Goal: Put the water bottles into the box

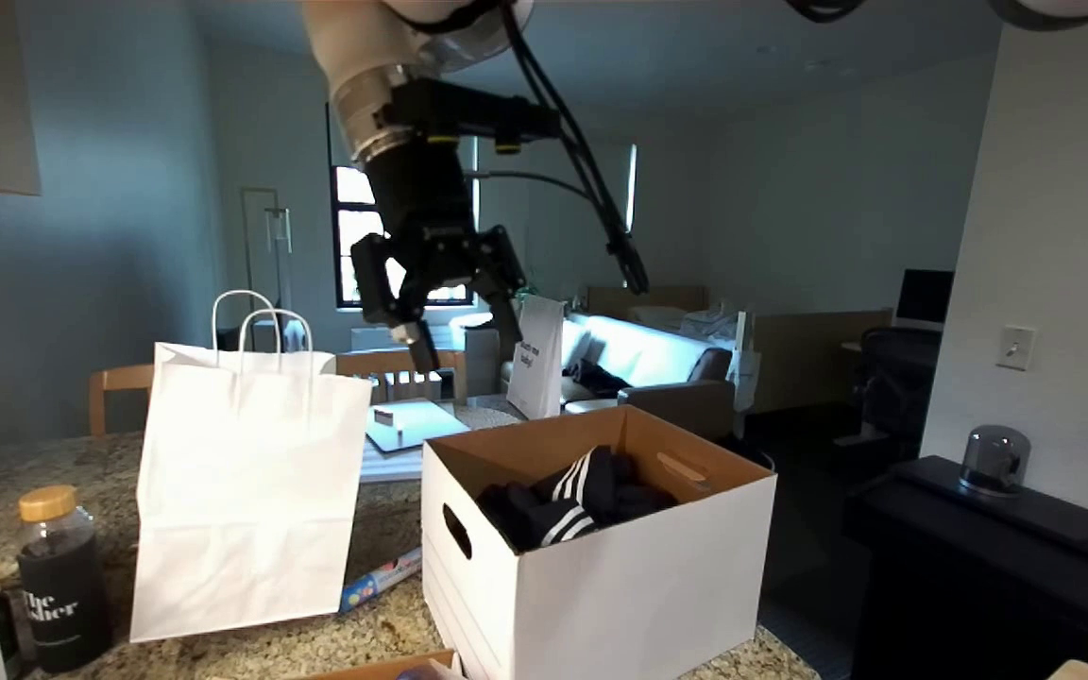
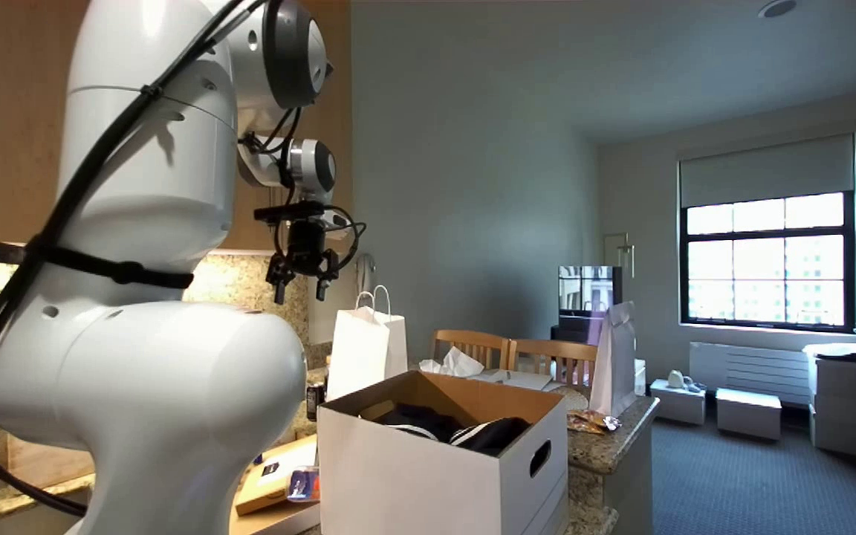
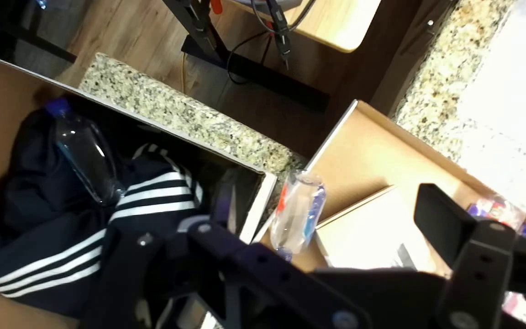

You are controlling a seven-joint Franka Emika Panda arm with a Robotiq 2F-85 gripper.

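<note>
While one clear water bottle [image 3: 87, 157] lies on its side in the box [image 1: 638, 604], blue cap near an inner wall, a second bottle [image 3: 297, 214], marked red and blue, lies in the shallow cardboard tray [image 3: 363, 146] just beside. Pinkish item with a blue end [image 3: 502, 211] farther along the tray, partly hidden; perhaps another bottle. Job part done, by my reading.

Dark clothing [image 3: 34, 214] with white stripes under the boxed bottle. Padding or not, it should keep a released bottle from rolling. Tray probably set close to the box for short carries. Flat carton [image 3: 377, 233] on one side of the second bottle, box on the other; room around it looks tight.

Pincer [image 1: 467, 340] hangs high, spread wide, nothing in its grasp: suited to a fresh pick, I'd judge. Thin plastic may buckle under a hard squeeze; the box's tall wall will need clearing.

Farther out on the tabletop [image 1: 383, 633]: white paper bag [image 1: 251, 501] upright, dark jar [image 1: 62, 595] with a pale lid near it, both apart from the box, likely just moved aside for storage.
</note>
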